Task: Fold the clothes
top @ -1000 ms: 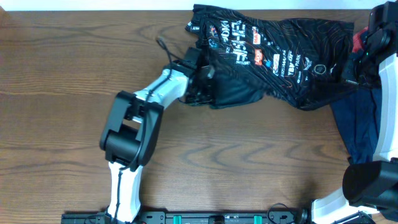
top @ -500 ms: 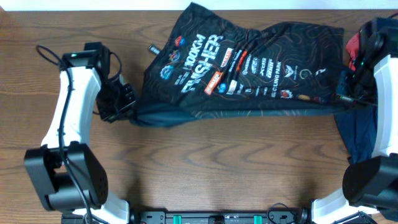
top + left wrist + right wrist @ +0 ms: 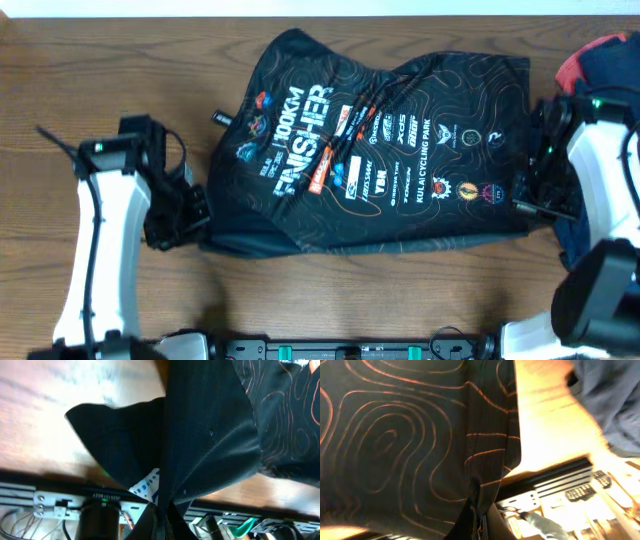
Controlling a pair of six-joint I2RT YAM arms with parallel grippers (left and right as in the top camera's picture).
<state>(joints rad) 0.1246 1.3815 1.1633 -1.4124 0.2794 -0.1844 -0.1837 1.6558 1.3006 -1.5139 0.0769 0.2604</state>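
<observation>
1. While spread logo-side up across the worktop (image 3: 380, 300), the jersey (image 3: 380, 150) lies between both arms.
2. At its near left corner, the left pincer (image 3: 193, 215) pinches the cloth.
3. At its right edge, the right pincer (image 3: 527, 197) grips the hem.

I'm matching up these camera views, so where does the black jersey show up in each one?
Overhead: jersey spread across the middle of the picture.
Left wrist: jersey fills the centre and right, narrowing to the bottom edge.
Right wrist: jersey covers the left two thirds.
Shared landmark: the wooden table bordering the fabric in every view.
</observation>
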